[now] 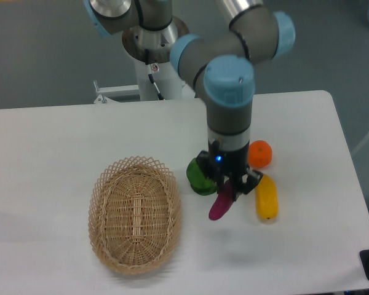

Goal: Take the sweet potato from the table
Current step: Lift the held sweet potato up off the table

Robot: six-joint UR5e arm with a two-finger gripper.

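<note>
The hand (229, 189) pinches the sweet potato (220, 205) by its upper end, clear of the white desk (61, 132), hanging tilted between the green item (198, 177) and yellow vegetable (266, 196), with open desk surface below toward the front edge.

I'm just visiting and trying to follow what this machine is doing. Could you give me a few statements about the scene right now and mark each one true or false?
1. The end effector is gripping the sweet potato. True.
2. The sweet potato is lying inside the basket. False: it hangs from the end effector, to the right of the basket.
3. The basket has nothing in it. True.
4. The orange fruit sits to the left of the basket. False: it is to the right, beside the arm.
5. The yellow vegetable lies on the table. True.
</note>
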